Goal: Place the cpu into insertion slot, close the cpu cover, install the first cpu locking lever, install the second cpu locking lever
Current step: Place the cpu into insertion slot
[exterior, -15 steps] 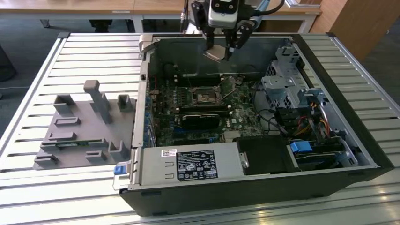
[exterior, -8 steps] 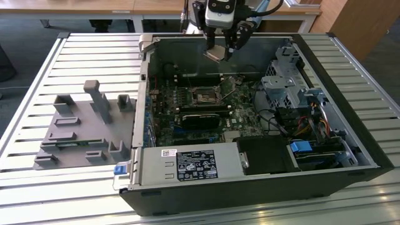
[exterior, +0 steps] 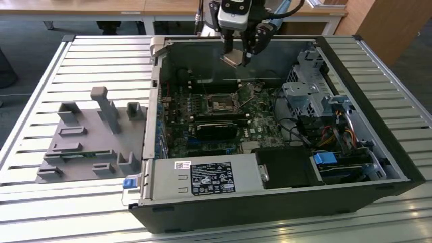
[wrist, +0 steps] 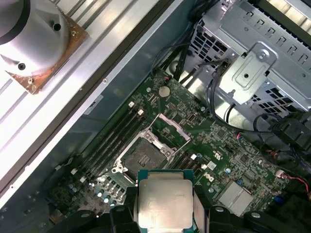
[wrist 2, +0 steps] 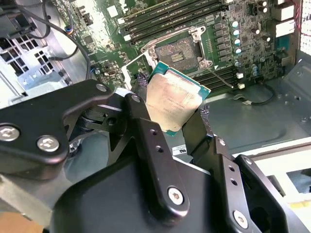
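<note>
My gripper (exterior: 240,54) hangs above the far end of the open computer case, shut on the cpu (exterior: 233,59). The cpu (wrist 2: 172,104) is a flat silver-topped square chip with a green edge, held tilted between the two black fingers (wrist 2: 146,136). It is also seen edge-gripped in the first wrist view (wrist: 165,199). Below it the insertion slot (wrist: 143,158) lies bare on the green motherboard, also seen from outside (exterior: 221,104). The cpu cover (wrist: 171,128) stands swung open at the slot's side. A thin locking lever (wrist 2: 221,76) lies beside the slot (wrist 2: 181,51).
The case sits on a slatted metal table (exterior: 40,202). A grey plastic fixture (exterior: 94,136) lies at the exterior view's left. Inside are a power supply (exterior: 202,177), a black card (exterior: 216,126), a metal drive cage (exterior: 310,96) and cables (exterior: 337,134).
</note>
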You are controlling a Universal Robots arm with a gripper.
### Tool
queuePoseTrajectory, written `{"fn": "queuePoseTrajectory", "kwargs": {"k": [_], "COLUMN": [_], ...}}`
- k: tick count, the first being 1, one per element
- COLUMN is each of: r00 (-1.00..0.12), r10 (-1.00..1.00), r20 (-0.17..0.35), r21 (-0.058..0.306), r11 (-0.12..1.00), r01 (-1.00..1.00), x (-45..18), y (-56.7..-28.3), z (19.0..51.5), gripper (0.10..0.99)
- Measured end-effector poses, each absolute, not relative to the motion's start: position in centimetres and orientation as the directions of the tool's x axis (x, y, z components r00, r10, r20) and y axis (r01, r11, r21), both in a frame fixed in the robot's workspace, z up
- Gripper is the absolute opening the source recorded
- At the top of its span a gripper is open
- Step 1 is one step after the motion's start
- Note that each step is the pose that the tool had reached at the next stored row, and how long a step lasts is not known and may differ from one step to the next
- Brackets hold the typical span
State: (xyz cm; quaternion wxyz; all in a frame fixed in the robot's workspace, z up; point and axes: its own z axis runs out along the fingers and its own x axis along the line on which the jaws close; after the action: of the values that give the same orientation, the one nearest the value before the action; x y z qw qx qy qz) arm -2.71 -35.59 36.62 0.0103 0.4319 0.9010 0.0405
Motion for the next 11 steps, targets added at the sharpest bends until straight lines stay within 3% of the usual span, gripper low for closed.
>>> {"fn": "queuePoseTrajectory", "kwargs": {"k": [11], "r00": [-0.534], "r10": [0.845], "r20": [0.015], "r21": [0.081], "r11": [0.532], "r01": [0.843], "x": [-2.71], "y": [-35.58], "z": [36.47], "gripper": [0.537]}}
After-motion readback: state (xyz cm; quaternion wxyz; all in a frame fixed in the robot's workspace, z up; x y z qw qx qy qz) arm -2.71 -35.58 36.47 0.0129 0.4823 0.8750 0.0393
